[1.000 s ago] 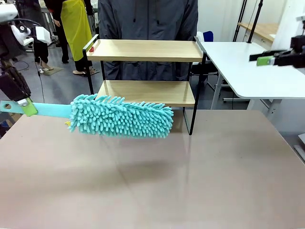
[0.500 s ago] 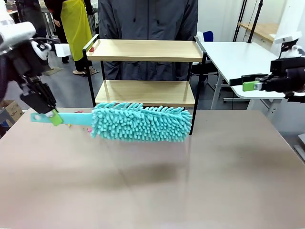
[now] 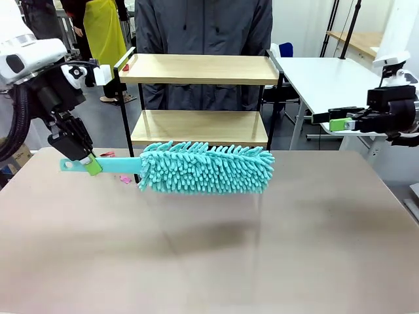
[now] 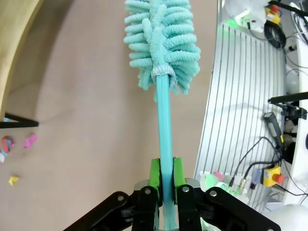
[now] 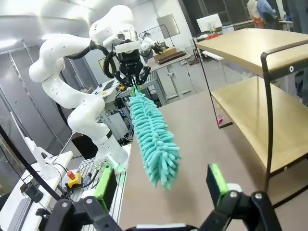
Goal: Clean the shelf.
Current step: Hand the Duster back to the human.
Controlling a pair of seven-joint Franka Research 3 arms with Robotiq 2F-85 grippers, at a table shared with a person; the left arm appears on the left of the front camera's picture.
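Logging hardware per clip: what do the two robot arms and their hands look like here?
Both arms are glossy white with rounded segments, seen on the left arm. The left hand is black with bright green finger pads and a black cable looping beside its wrist. The right hand is likewise black, with a white wrist block above it in the front view and green pads on its fingers.

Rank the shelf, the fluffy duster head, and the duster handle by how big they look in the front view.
Largest to smallest as they appear:
1. Shelf, spanning both boards and frame.
2. Duster head. It sits nearer the camera, so its real size against the shelf is unsure.
3. Duster handle, a thin strip held by the left pincer.
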